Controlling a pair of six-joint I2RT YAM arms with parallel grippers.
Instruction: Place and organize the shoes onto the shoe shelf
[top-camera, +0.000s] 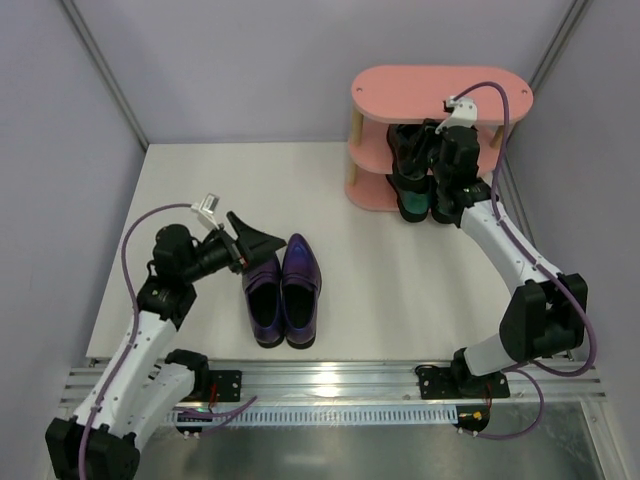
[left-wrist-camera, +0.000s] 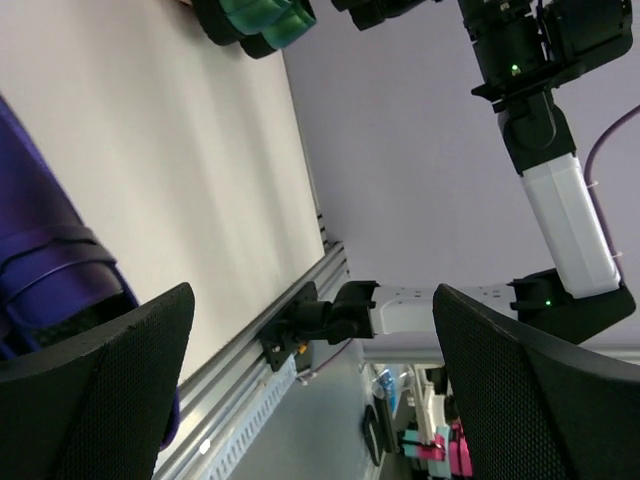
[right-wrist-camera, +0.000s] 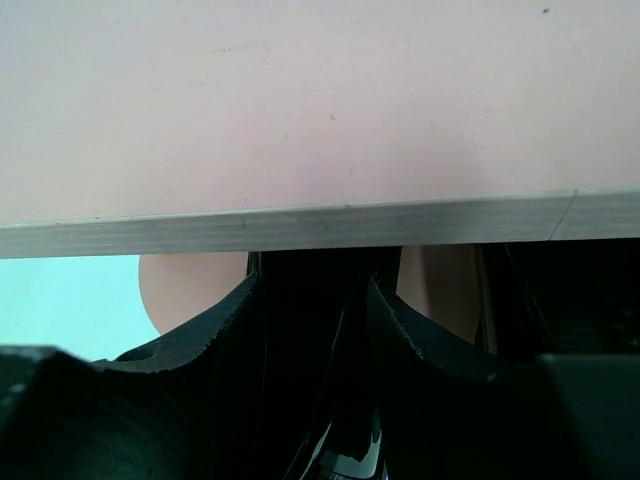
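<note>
On the left, the left arm (top-camera: 150, 320) reaches inward over the white desk (top-camera: 200, 190). Its pincer (top-camera: 258, 245) is spread wide and holds nothing; in the left wrist view the two black mesh-textured fingers (left-wrist-camera: 95, 400) stand far apart with the desk, its metal rail, the wall and the right arm showing between them. The pincer hangs just beside the toe of the nearer shoe of the pair of glossy metallic purple pointed loafers (top-camera: 283, 290). These stand on the desk side by side and touching, their toes pointing away from the arm bases and their dark insides facing up.

Further right, at the far side of the desk, stands the small pink three-tier shoe shelf with oval boards and pale wooden posts (top-camera: 420, 90). Its top board is bare. The dark green glossy loafers (top-camera: 415, 205) sit together on the lowest tier, and a black loafer (top-camera: 403, 143) shows on the middle tier, partly hidden by the arm.

The right arm (top-camera: 510, 250) stretches to the shelf, with its pincer (right-wrist-camera: 312, 285) reaching in under the top board. In the right wrist view its fingers are closed partway onto a glossy black shoe that fills the gap between them, just below the board's pale edge.
</note>
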